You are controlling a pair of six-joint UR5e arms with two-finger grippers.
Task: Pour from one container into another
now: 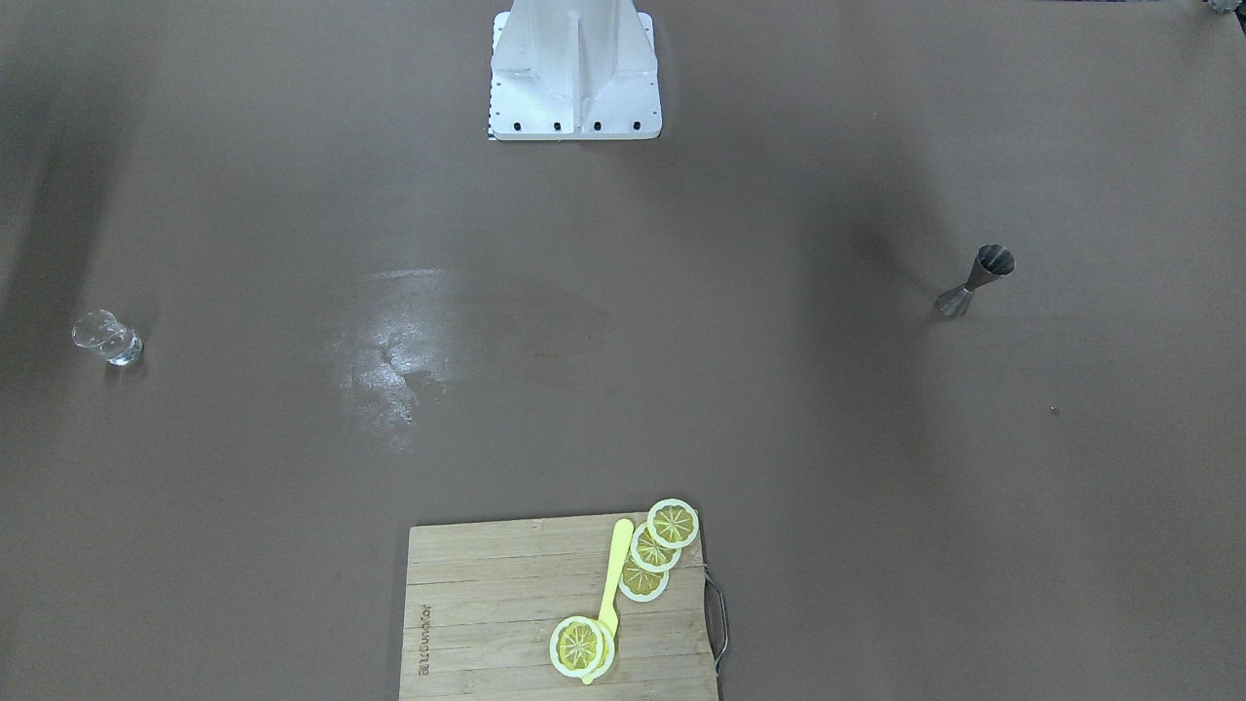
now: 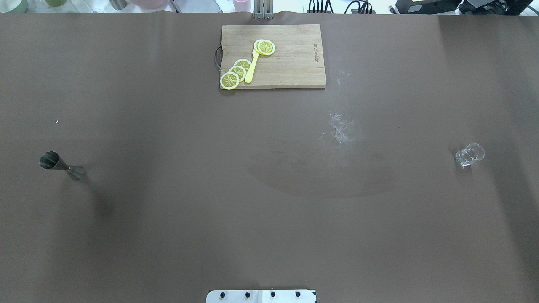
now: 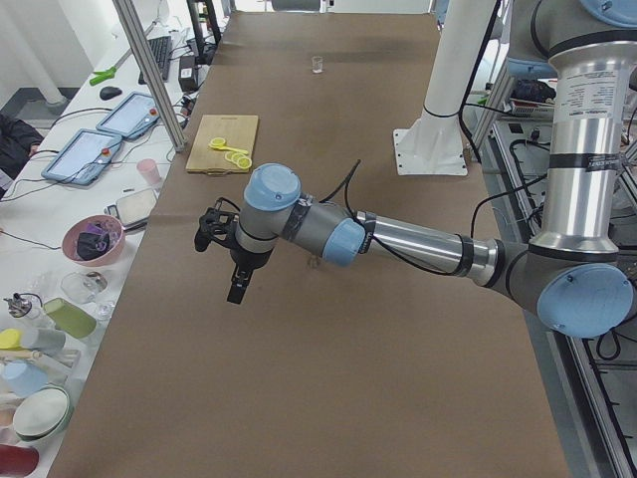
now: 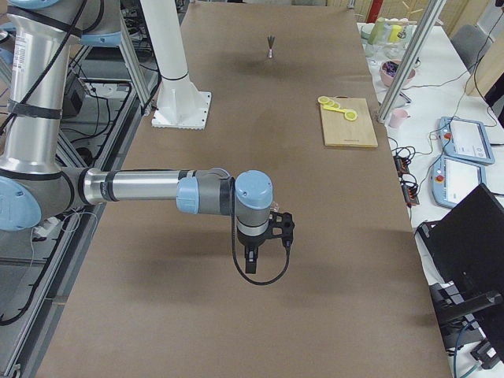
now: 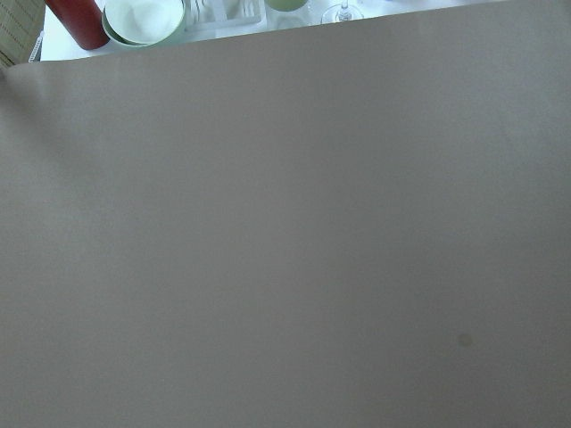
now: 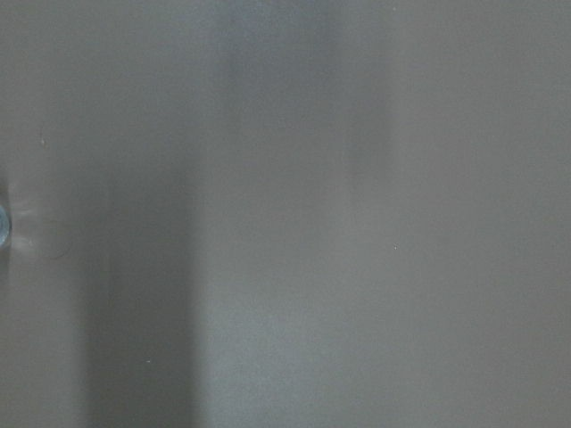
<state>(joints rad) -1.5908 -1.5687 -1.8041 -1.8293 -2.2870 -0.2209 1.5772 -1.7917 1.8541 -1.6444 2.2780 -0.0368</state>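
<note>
Steel jigger point(image 2: 62, 166) stands upright at mid-left of the overhead view, and the glass point(image 2: 469, 154) stands at mid-right. They are well apart, with bare brown surface point(image 2: 269, 202) between them. The board point(image 2: 290, 63) with lemon slices point(image 2: 238, 71) sits at top centre, clear of both.

Left claw point(image 3: 237, 282) and right claw point(image 4: 250, 260) hang above the surface and hold nothing. Spread or pressed together: cannot tell, because they show only in the side views.

Risks, as I read it:
- The jigger is tall with a narrow waist, so an off-centre pinch would likely tip it.
- The glass is clear and low-contrast, so it is easy to misjudge and knock.
- One container has a long way to travel, so it could slosh if it's filled. I can't see the contents of either.

View differences:
- Overhead and front views show both containers but no arms.
- Side views show the arms, but the far container is tiny.
- Wrist views show only bare surface, apart from the bowls point(image 5: 143, 18) at upper left of the left one and the edge of the glass at far left of the right one.
- A pale smear point(image 1: 389, 360) at mid-surface is clearest in the front view.
</note>
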